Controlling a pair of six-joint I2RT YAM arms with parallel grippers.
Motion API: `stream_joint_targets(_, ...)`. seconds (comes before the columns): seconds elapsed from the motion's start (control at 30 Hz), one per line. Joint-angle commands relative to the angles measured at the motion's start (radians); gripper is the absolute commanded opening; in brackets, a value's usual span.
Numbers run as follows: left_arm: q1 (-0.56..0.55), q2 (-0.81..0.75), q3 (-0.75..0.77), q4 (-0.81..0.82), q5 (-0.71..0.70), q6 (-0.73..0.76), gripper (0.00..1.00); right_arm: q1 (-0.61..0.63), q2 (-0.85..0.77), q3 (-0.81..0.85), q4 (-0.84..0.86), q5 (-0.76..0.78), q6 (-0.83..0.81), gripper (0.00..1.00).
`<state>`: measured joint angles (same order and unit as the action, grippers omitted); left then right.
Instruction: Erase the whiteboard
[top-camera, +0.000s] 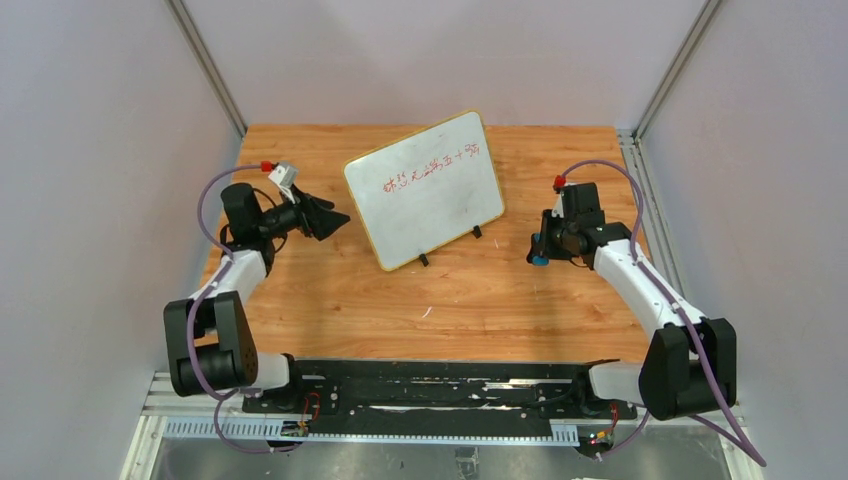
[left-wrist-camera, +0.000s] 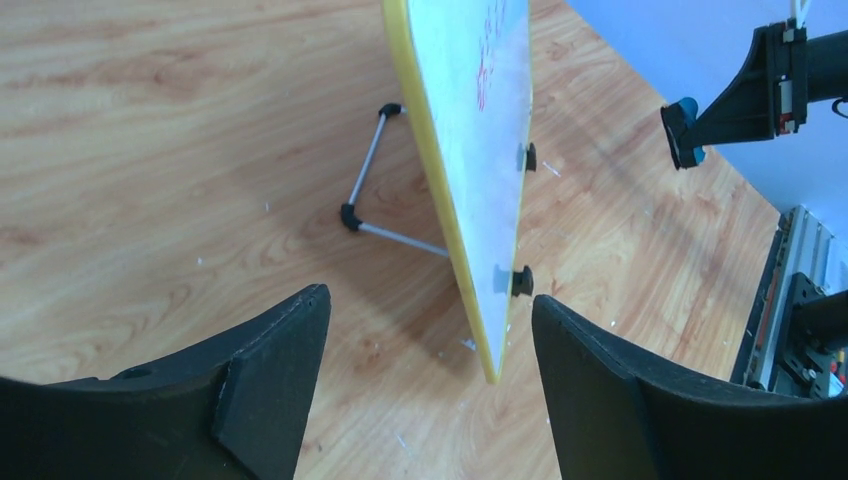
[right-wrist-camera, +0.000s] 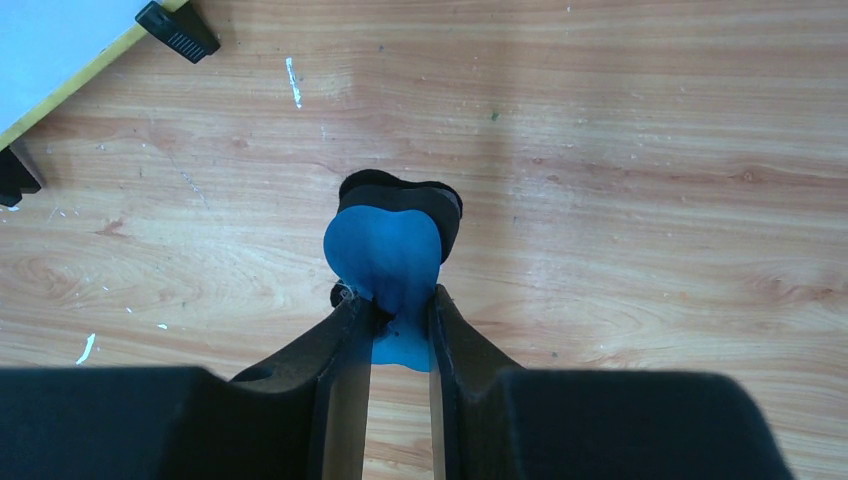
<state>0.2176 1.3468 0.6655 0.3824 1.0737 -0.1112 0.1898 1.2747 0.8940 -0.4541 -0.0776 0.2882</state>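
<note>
The whiteboard (top-camera: 425, 187) stands tilted on the wooden table, yellow-framed, with red handwriting across its upper part. In the left wrist view I see it edge-on (left-wrist-camera: 470, 130), with its wire stand behind. My left gripper (top-camera: 330, 218) is open and empty, just left of the board's left edge; its jaws stand wide apart (left-wrist-camera: 430, 330). My right gripper (top-camera: 540, 252) is shut on a blue eraser (right-wrist-camera: 385, 250) with a black felt underside, held over the table to the right of the board. The eraser shows as a blue tip in the top view (top-camera: 539, 261).
The wooden table (top-camera: 330, 290) stops at a black rail along the near edge (top-camera: 430, 385). Grey walls and metal posts enclose the sides and back. The board's two black feet (top-camera: 476, 233) rest on the wood. The right arm shows in the left wrist view (left-wrist-camera: 740, 95).
</note>
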Motion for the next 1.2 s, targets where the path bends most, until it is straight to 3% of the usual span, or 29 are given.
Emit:
stream_joint_targets(0.0, -0.036, 0.037, 0.056, 0.093, -0.037, -0.052, 0.78, 0.023, -0.02, 0.033, -0.002, 0.022, -0.006, 0.01)
stream_joint_targets(1.0, -0.163, 0.211, 0.122, 0.263, -0.076, -0.192, 0.65, 0.025, -0.06, 0.021, -0.032, 0.076, -0.019, 0.01)
stream_joint_targets(1.17, -0.167, 0.22, 0.119, 0.29, -0.075, -0.214, 0.5, 0.025, -0.064, 0.019, -0.034, 0.079, -0.018, 0.01)
